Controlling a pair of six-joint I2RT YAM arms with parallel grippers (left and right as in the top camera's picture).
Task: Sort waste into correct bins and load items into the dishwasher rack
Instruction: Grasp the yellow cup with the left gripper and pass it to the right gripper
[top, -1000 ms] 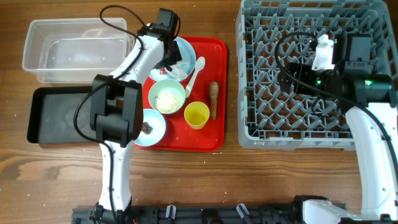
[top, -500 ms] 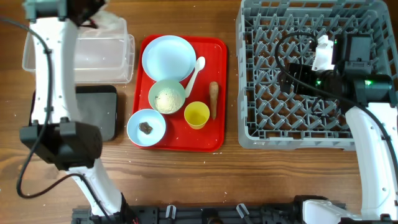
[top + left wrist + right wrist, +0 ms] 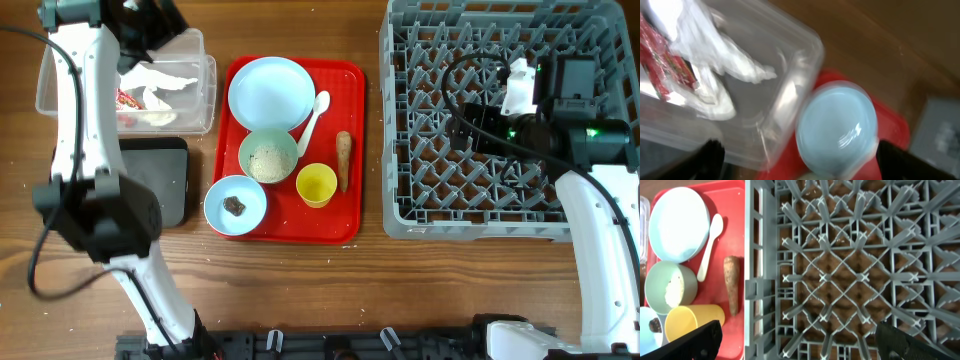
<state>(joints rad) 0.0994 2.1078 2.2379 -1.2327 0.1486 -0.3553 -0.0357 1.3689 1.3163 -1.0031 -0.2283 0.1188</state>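
My left gripper point(image 3: 158, 20) point(image 3: 800, 167) hangs open and empty over the clear tub point(image 3: 203, 95) point(image 3: 790, 85). Inside the tub lie the red-and-white wrapper point(image 3: 127, 98) point(image 3: 665, 65) and the crumpled white paper point(image 3: 160, 78) point(image 3: 725, 55). The red tray point(image 3: 340, 228) carries the pale blue plate point(image 3: 271, 92) point(image 3: 837, 125), the white spoon point(image 3: 318, 112), the green bowl point(image 3: 268, 157) of rice-like crumbs, the blue bowl point(image 3: 236, 204) with a dark lump, the yellow cup point(image 3: 316, 185) and the carrot-shaped piece point(image 3: 344, 155). My right gripper point(image 3: 455, 125) point(image 3: 800, 342) stays open above the grey dishwasher rack point(image 3: 500, 40) point(image 3: 850, 255).
The shallow black tray point(image 3: 165, 185) sits just in front of the clear tub, partly under my left arm. Bare wooden table runs along the front edge. The right wrist view also takes in the plate point(image 3: 679, 224), spoon point(image 3: 710, 245) and carrot piece point(image 3: 732, 282).
My left arm swung from the plate on the red tray to the clear tub and opened; the wrapper and paper now lie in the tub. The right arm has not moved.
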